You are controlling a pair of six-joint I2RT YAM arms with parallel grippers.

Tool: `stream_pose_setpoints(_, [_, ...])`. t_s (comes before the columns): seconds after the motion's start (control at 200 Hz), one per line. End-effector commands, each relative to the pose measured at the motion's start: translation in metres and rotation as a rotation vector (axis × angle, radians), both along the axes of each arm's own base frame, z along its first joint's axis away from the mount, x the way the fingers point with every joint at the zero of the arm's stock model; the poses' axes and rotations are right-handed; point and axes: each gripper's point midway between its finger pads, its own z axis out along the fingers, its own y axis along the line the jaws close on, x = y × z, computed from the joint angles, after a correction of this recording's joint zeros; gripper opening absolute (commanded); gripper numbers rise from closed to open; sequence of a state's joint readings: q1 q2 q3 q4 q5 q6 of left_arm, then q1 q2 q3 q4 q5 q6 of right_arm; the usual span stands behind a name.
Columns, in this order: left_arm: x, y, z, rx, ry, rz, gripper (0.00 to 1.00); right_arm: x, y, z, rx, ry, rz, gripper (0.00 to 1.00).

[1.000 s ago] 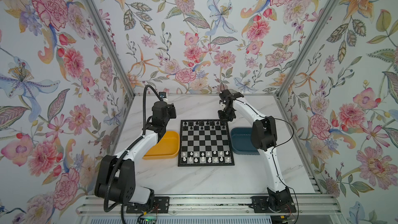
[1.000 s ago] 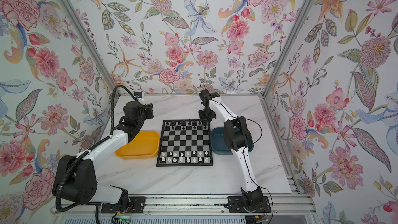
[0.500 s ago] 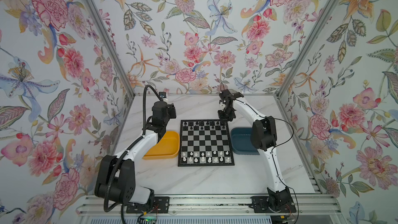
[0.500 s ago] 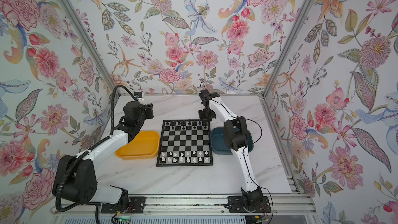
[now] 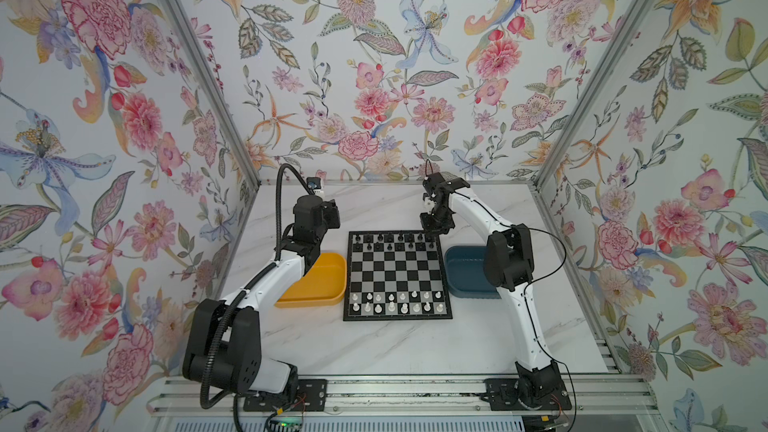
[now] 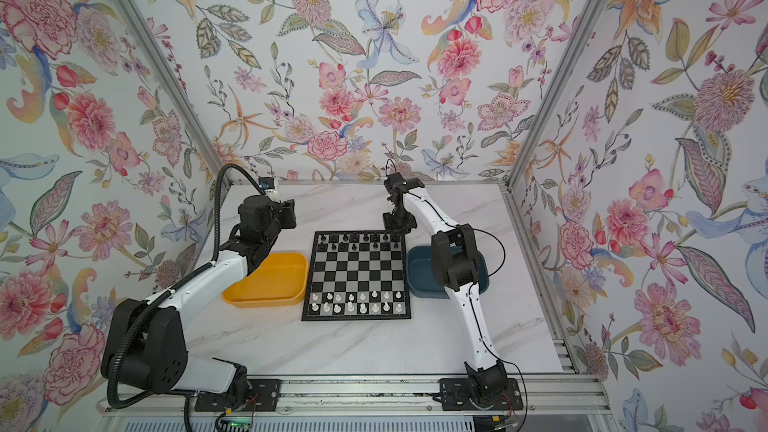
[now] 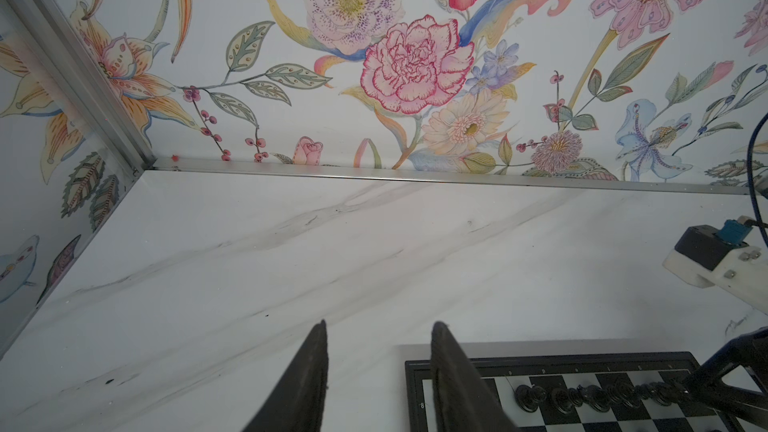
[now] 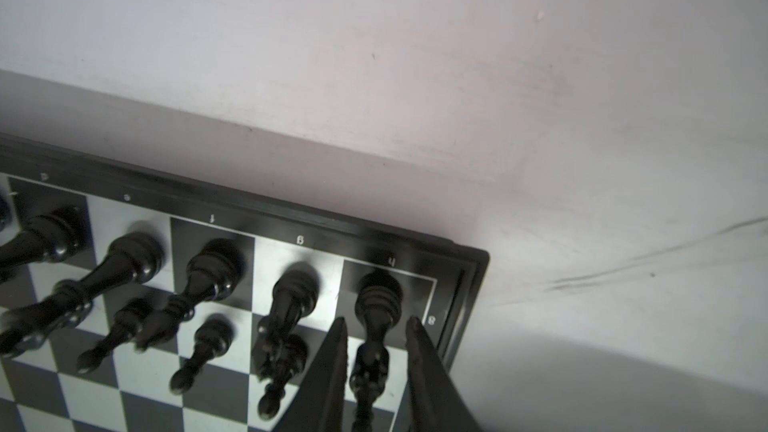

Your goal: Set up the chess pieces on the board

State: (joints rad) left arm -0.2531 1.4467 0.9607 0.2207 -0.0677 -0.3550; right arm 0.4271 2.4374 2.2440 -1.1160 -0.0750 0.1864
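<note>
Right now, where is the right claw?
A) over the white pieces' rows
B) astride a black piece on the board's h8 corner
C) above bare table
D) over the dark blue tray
B: in the right wrist view the right claw has a finger on either side of a black chess piece standing on the chessboard corner square, beside the printed h and 8.
</note>
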Motion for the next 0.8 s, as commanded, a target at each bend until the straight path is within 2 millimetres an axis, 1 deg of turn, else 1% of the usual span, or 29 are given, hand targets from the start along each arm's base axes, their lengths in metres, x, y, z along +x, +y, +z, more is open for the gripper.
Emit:
stream_pose_setpoints(0.0, [0.001,0.010,-0.004,0.026,0.009,0.031,0.42,-0.004,0.001,0.001,0.002,0.024,0.006,0.29])
stream_pose_setpoints(0.2, [0.000,0.010,-0.002,0.026,0.007,0.032,0.42,-0.003,0.002,0.006,0.009,0.013,0.004,0.31])
stream_pose_setpoints(0.576, [-0.001,0.010,0.001,0.021,-0.001,0.028,0.42,0.002,0.000,0.030,0.016,-0.038,-0.010,0.34])
stream_pose_setpoints(0.686, [-0.002,0.010,0.002,0.020,-0.004,0.026,0.42,0.005,-0.001,0.039,0.021,-0.062,-0.014,0.35])
stream_pose_setpoints(0.796, [-0.005,0.011,0.008,0.019,-0.017,0.026,0.42,0.007,-0.002,0.055,0.026,-0.097,-0.017,0.35])
